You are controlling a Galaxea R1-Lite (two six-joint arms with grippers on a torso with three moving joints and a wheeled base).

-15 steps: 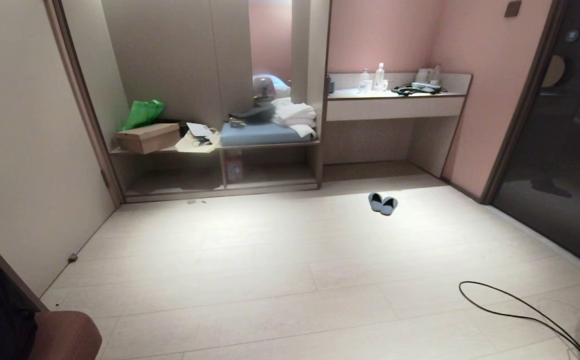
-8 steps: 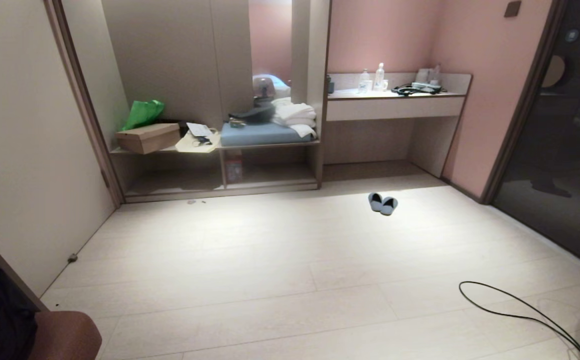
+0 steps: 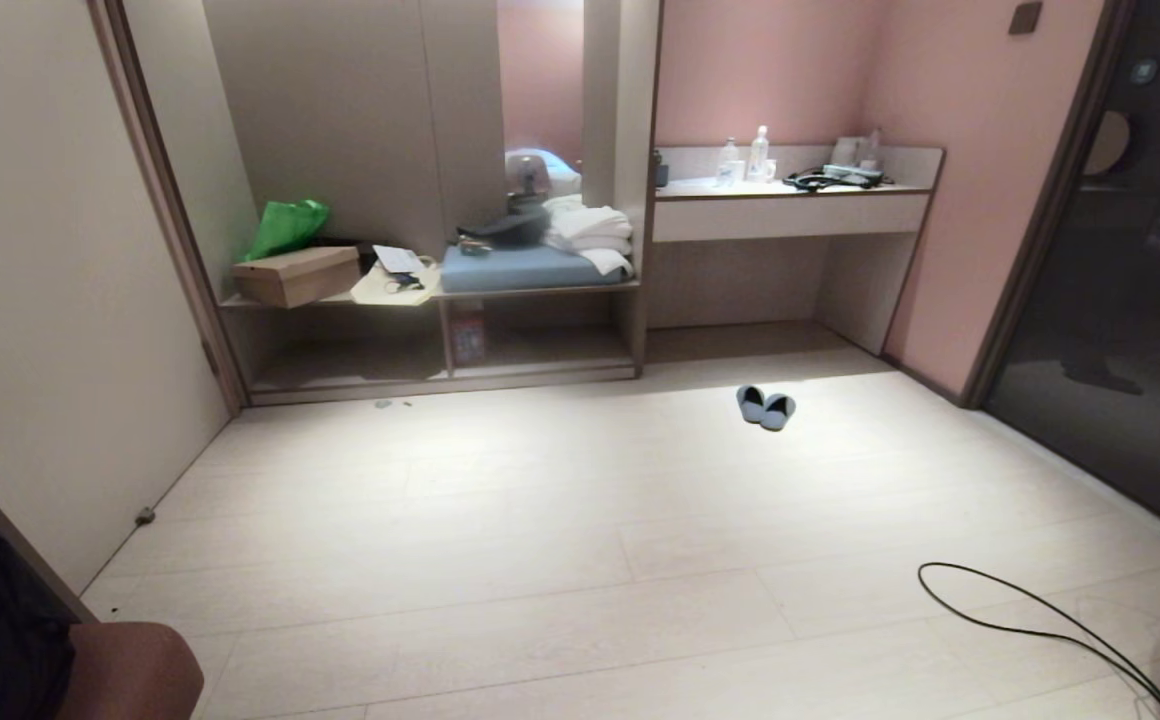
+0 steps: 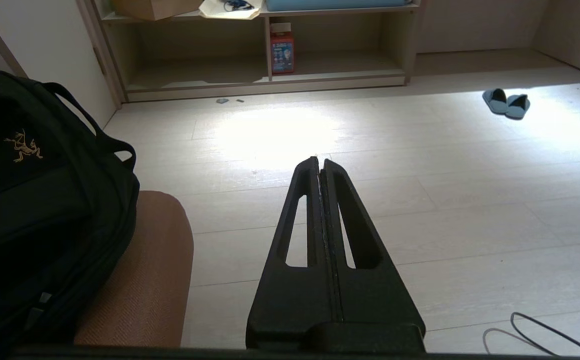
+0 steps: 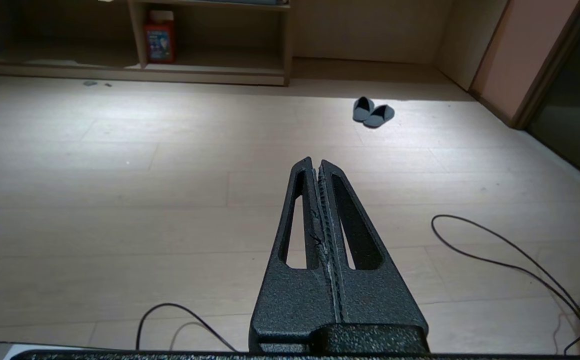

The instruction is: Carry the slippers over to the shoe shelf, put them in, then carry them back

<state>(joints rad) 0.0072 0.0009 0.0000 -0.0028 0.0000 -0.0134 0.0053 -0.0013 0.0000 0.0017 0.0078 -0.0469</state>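
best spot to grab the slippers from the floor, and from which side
The slippers lie touching side by side on the floor, toes toward the desk recess, open heels toward the robot. Probably come from above and pinch the two adjoining inner edges at the openings: the rounded toes offer no edge, and this lifts both at once.

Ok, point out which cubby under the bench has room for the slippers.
Both cubbies are mostly bare. The right cubby holds only a red carton against its left divider; the left cubby looks free. The bench top above is crowded. The slippers sit on open floor.
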